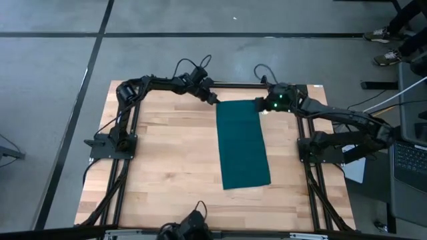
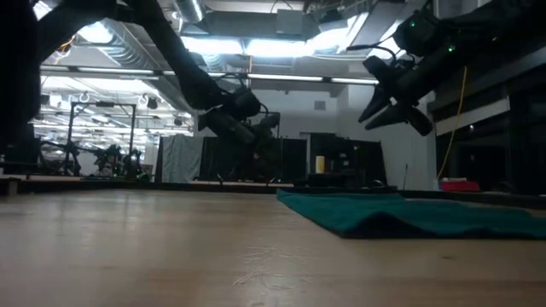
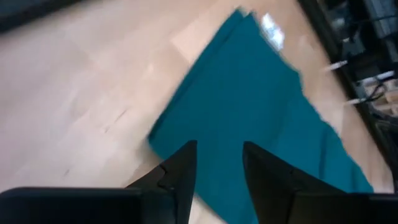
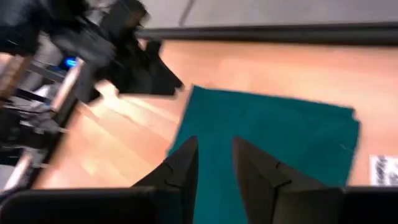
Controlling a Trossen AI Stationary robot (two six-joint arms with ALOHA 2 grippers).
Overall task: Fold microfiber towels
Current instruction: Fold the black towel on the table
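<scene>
The microfiber towel (image 1: 243, 144) lies flat on my table (image 1: 167, 153), folded into a long dark teal strip that runs from the upper centre of the high view down toward the lower right of centre. In the low view it shows as a low teal mound (image 2: 401, 215) at the right of the frame, resting on the wood.

I can read no brand or writing anywhere. My right wrist view shows a small white label (image 4: 384, 169) at its right edge, just beside the cloth, with dark marks too blurred to read. A pale patch (image 3: 272, 30) near the towel's far corner in my left wrist view is just as unreadable.

My left gripper (image 1: 215, 99) sits at the strip's upper left corner in the high view, right at the edge of the cloth. Its 2 fingers (image 3: 180, 171) stand apart with a clear gap between them, and nothing is pinched; the teal cloth lies beyond the tips.

My right gripper (image 1: 261, 105) sits at the strip's upper right corner. In the low view it hangs above the towel (image 2: 394, 109), clear of it, fingers parted. Its wrist view shows the same gap between the 2 fingers (image 4: 180, 168), holding nothing, with my left arm (image 4: 134, 68) across the cloth from it.
</scene>
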